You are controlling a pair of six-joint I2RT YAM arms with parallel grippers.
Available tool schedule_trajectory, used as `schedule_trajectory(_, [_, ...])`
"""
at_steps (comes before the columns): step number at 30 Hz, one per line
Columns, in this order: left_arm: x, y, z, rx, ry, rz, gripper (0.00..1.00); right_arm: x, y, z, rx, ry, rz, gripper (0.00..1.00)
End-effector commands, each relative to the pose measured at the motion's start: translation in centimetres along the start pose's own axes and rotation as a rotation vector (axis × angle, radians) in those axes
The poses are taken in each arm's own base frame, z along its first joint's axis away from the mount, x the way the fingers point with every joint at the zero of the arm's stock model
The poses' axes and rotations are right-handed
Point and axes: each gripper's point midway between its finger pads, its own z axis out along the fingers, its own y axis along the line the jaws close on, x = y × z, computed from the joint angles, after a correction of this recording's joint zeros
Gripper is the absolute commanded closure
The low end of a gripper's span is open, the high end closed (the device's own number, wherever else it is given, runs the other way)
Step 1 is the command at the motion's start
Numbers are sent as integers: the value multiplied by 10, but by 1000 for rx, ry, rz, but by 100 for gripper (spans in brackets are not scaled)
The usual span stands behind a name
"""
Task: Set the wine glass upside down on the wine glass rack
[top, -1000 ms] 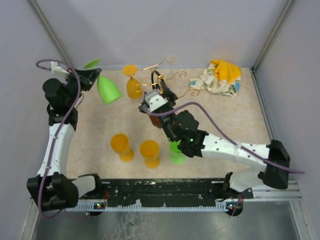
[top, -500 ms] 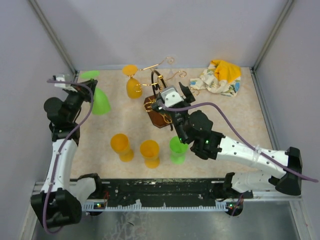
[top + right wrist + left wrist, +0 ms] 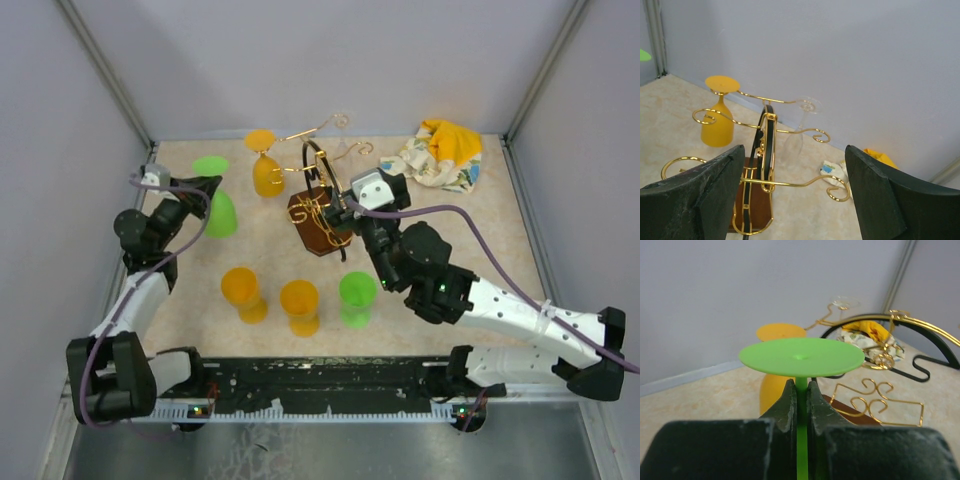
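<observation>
My left gripper is shut on the stem of a green wine glass at the left of the table. It holds the glass upside down, with the round foot on top. In the left wrist view the stem sits pinched between my fingers. The wine glass rack, gold wire on a dark brown base, stands at centre back. A yellow glass and a clear glass hang on it. My right gripper is open and empty just right of the rack, with the loop handle ahead of it.
Two yellow glasses and a second green glass stand upright near the front. A yellow and white cloth lies at the back right. Walls close in the back and both sides.
My left arm has swung the green glass from a tilt to foot-up and brought it down and to the right. My right gripper has drawn back to the right, off the rack's base.
</observation>
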Motion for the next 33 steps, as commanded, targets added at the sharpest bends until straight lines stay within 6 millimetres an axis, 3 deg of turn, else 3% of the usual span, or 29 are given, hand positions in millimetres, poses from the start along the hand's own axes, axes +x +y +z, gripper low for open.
schedule_trajectory(1, [5, -41, 1, 148, -111, 86, 100, -7, -9, -5, 7, 1, 15, 18])
schedule_trajectory(5, [23, -63, 4, 203, -128, 108, 100, -6, -15, -10, 7, 2, 17, 18])
schedule_trajectory(11, [28, -88, 11, 302, -187, 108, 100, -2, -25, -15, 40, 21, 25, 18])
schedule_trajectory(20, [43, -95, 14, 332, -212, 103, 100, 9, -27, -16, 61, 48, -11, 17])
schedule_trajectory(33, [54, -107, 39, 408, -233, 63, 100, 14, -30, -18, 81, 65, -30, 17])
